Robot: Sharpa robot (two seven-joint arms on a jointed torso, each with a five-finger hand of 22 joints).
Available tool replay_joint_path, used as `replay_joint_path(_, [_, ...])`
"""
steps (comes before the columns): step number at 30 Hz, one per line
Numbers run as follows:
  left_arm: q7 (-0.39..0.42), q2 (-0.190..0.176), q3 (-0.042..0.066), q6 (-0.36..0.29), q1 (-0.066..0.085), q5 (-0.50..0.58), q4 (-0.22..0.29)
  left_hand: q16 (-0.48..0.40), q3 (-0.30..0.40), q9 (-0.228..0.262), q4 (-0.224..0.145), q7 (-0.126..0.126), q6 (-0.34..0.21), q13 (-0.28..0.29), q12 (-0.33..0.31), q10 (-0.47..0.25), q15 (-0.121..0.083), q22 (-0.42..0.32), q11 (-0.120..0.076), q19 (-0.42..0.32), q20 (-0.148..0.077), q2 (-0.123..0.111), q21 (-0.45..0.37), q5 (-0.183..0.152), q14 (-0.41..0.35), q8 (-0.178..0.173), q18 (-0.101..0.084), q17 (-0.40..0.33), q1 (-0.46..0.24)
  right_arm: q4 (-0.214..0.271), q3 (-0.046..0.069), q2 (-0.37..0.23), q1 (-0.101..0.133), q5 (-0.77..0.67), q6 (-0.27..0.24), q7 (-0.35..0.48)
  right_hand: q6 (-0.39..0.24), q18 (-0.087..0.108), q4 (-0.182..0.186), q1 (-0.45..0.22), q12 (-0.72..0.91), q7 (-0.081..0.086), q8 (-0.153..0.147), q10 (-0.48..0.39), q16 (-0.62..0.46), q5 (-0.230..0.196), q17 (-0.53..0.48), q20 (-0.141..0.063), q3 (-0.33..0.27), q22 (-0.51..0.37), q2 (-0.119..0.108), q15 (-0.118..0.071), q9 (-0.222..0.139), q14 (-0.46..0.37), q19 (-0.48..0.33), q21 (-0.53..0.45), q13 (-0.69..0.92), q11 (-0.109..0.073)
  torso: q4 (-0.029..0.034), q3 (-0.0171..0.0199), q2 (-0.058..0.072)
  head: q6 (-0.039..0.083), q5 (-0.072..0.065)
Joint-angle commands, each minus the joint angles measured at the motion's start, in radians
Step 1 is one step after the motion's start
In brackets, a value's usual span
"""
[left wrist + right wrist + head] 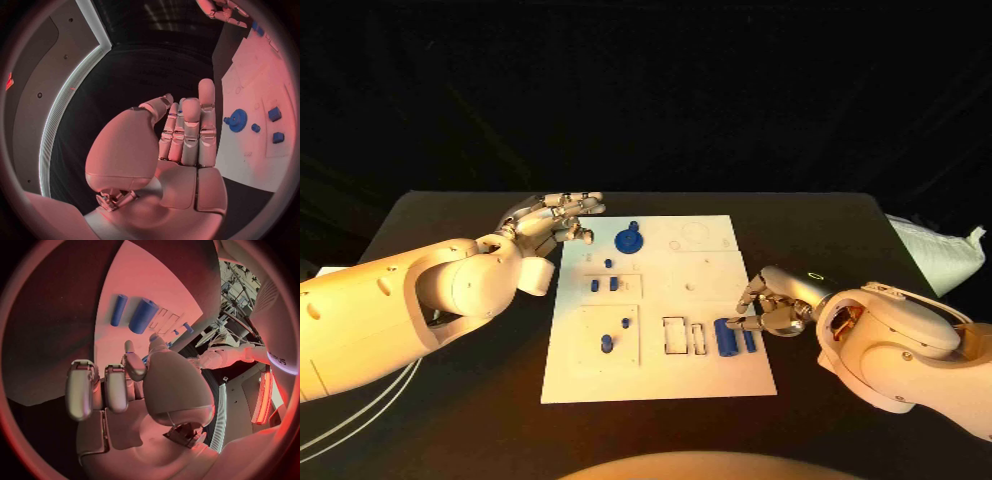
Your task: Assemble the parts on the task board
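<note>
The white task board [661, 375] lies mid-table. On it are a blue gear [630, 240], small blue pegs [603, 285] and two blue cylinders [727, 336] near its right edge. My left hand [553, 220] hovers off the board's far left corner, fingers straight and holding nothing. In the left wrist view that hand [184, 135] stands beside the gear [237, 120]. My right hand [773, 305] sits just right of the cylinders with its fingers curled in. The right wrist view shows this hand [125, 385] with nothing in it, and the cylinders [143, 315] beyond its fingertips.
More small blue pieces [606, 343] sit in the board's lower left panel, with open slots [675, 335] beside the cylinders. A white bag [935, 250] lies at the table's right edge. Black table [444, 230] surrounds the board.
</note>
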Motion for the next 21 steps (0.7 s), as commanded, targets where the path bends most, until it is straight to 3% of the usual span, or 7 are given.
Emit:
replay_joint_path(1, [0.005, -0.001, 0.000, 0.016, 0.000, 0.001, 0.003, -0.004, -0.005, -0.001, 0.001, -0.002, -0.006, -0.001, 0.001, -0.007, -0.002, -0.001, -0.001, -0.007, -0.002, 0.012, -0.004, 0.002, -0.006, 0.005, 0.010, -0.001, -0.001, -0.003, -0.001, 0.010, -0.006, -0.028, 0.040, -0.044, -0.007, -0.011, 0.001, -0.004, 0.012, 0.000, 0.007, 0.002, 0.006, 0.003, 0.005, -0.001, -0.011, 0.002, 0.008, -0.003, 0.003, 0.065, 0.006, 0.003, 0.018, 0.001, 0.0006, -0.0009, 0.000, -0.001, 0.003])
replay_joint_path(9, [0.005, -0.004, -0.001, 0.016, 0.000, 0.001, 0.003, -0.004, -0.005, -0.001, 0.001, -0.002, -0.006, -0.001, 0.001, -0.007, -0.002, -0.001, -0.001, -0.007, -0.002, 0.012, -0.004, 0.002, -0.006, 0.005, 0.010, -0.001, -0.001, -0.021, -0.002, 0.044, -0.026, -0.037, 0.050, -0.046, -0.009, -0.011, 0.002, -0.020, 0.022, -0.001, 0.014, 0.000, 0.009, 0.000, 0.008, 0.000, -0.031, 0.005, 0.015, -0.002, 0.008, 0.065, 0.006, 0.004, 0.038, 0.002, -0.0029, -0.0012, 0.001, -0.003, 0.008])
replay_joint_path(21, [0.001, -0.006, -0.001, 0.019, 0.000, 0.001, 0.004, -0.004, -0.007, 0.000, 0.001, -0.002, -0.007, -0.001, 0.002, -0.008, -0.002, -0.001, -0.001, -0.007, -0.002, 0.012, -0.004, 0.002, -0.007, 0.006, 0.010, -0.003, -0.001, -0.061, -0.002, 0.083, -0.046, -0.074, 0.084, -0.051, -0.003, -0.011, 0.001, -0.026, 0.029, -0.004, 0.024, 0.000, 0.011, -0.006, 0.011, 0.000, -0.046, 0.006, 0.020, -0.003, 0.017, 0.065, 0.006, 0.005, 0.053, 0.000, -0.0008, -0.0015, 0.001, -0.007, 0.014])
